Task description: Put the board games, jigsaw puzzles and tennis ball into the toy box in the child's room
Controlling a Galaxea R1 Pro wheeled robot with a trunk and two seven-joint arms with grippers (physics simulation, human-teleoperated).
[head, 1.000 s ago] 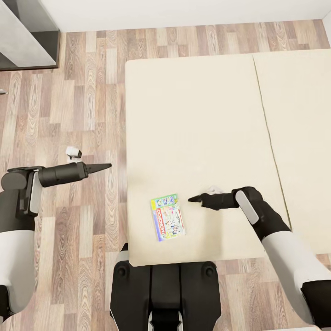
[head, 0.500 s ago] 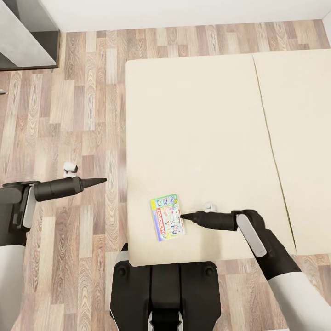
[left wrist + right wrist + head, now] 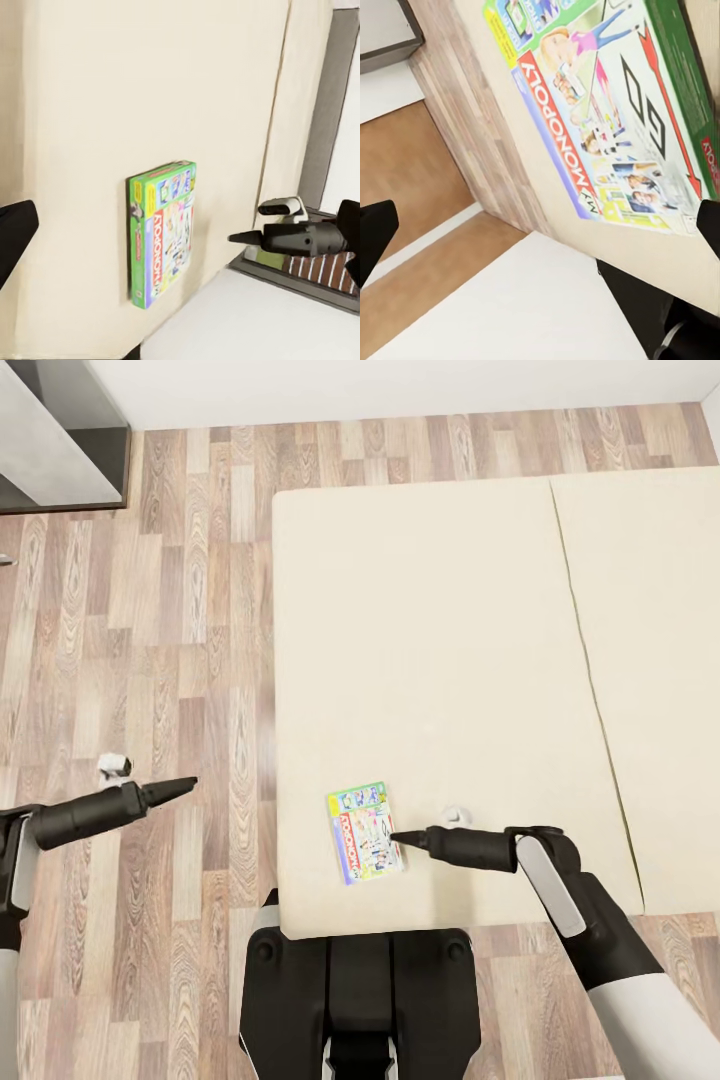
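Wood-plank floor point(image 3: 180, 610), white wall point(image 3: 400, 385)

Home bedroom: wide bed point(image 3: 440, 660) with beige sheet ahead of right gripper point(image 3: 398, 838), wood-plank floor point(image 3: 190, 610) under left gripper point(image 3: 186, 785), white wall point(image 3: 400, 385) beyond.

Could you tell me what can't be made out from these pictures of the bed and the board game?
- Right gripper: in the head view its tip reaches the board game's edge; contact and how the jaws stand can't be told.
- Left gripper: over the floor; jaws unclear.
- Bed: cut off by the head view's right edge.
- Game box in the right wrist view: corners cut off by the frame.
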